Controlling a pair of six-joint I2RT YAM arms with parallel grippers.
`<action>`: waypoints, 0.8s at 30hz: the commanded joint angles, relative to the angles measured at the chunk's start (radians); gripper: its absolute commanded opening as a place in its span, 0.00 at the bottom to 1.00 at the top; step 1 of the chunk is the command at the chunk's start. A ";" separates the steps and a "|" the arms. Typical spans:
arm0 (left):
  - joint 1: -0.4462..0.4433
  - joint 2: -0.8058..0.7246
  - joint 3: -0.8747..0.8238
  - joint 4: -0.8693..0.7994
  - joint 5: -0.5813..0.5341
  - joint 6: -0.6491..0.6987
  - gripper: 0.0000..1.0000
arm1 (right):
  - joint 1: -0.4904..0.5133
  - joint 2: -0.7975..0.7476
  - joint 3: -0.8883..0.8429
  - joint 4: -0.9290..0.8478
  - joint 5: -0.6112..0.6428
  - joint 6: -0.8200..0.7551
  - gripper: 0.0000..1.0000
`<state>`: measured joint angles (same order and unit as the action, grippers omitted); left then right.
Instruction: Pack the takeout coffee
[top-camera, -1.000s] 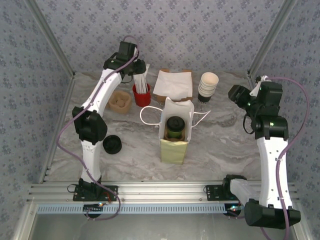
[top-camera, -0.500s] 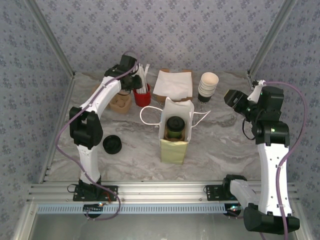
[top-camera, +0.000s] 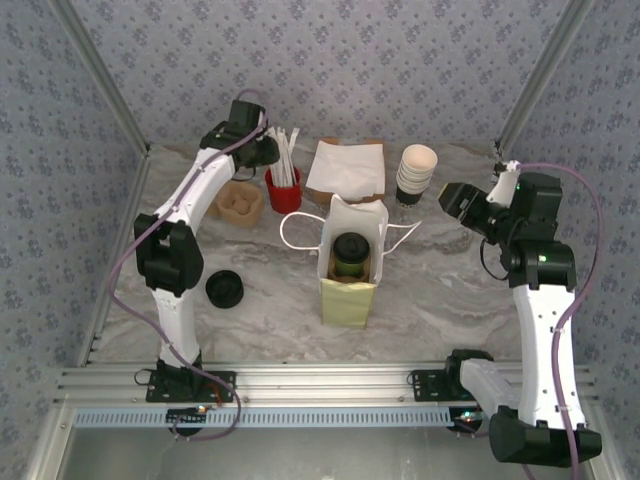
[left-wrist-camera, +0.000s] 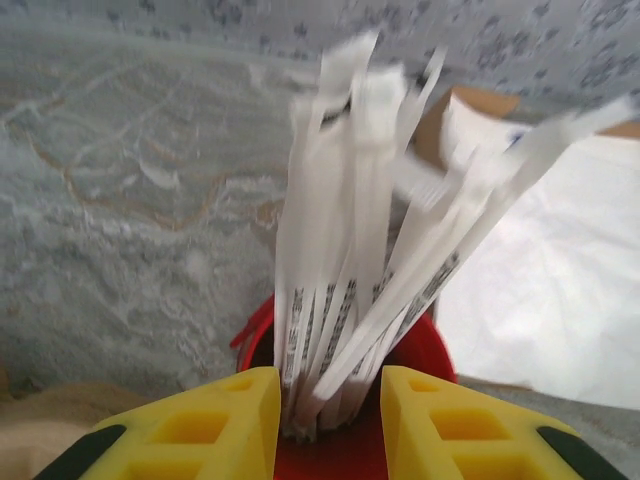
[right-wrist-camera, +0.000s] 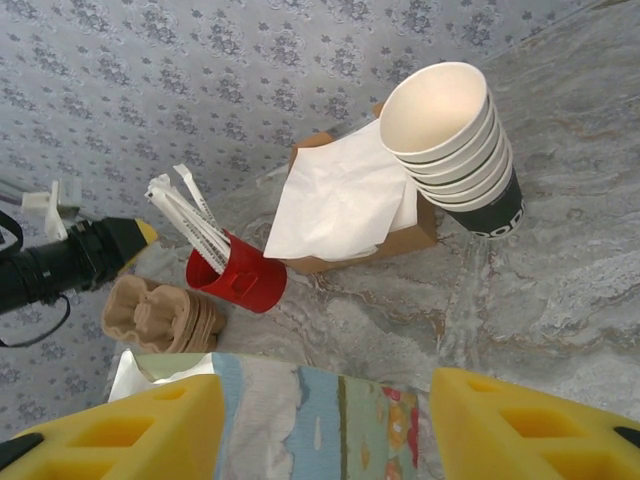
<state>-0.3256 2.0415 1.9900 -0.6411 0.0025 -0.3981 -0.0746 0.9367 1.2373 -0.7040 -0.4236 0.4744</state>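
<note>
Takeout coffee (top-camera: 351, 252) (green cup, black lid) stands upright inside the open paper bag (top-camera: 349, 297), white above and yellow below, at the middle of the desk (top-camera: 440, 290). The lid sits below the bag's rim. The bag is upright, its white handles looped out to either side.

Left hand (top-camera: 266, 150) is at the back of the desk, left of centre, over the red cup (top-camera: 283, 192) that holds the wrapped sticks (top-camera: 288, 160). From the left wrist view, the two yellow fingers (left-wrist-camera: 225, 420) stand part-way apart, both short of the stick bundle, with the red cup's rim just beneath. The sticks stand beyond the gap.

Right hand (top-camera: 452, 198) hangs in the air on the right side, near the stack of white paper cups (top-camera: 417, 168) but not touching it, and well apart from the bag. From the right wrist view its fingers (right-wrist-camera: 540, 425) are spread wide, with a blurred coloured patch (right-wrist-camera: 330, 425) between them, too close to make out.

Also on the desk:
- white napkins in a brown holder (top-camera: 346, 168), between the red cup and the cup stack
- pulp cup carriers (top-camera: 240, 203), just left of the red cup
- a loose black lid (top-camera: 225, 289), near the left arm
</note>
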 joint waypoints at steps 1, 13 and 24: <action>-0.001 0.028 0.065 0.007 0.040 0.035 0.33 | 0.015 -0.003 -0.012 0.015 0.003 0.005 0.59; -0.010 0.095 0.137 -0.011 0.048 0.050 0.34 | 0.036 -0.015 -0.013 0.002 0.019 0.003 0.59; -0.019 0.147 0.229 -0.064 0.053 0.068 0.31 | 0.040 -0.016 -0.012 -0.003 0.011 0.004 0.59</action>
<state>-0.3378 2.1704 2.1685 -0.6697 0.0391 -0.3485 -0.0429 0.9356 1.2243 -0.7006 -0.4152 0.4747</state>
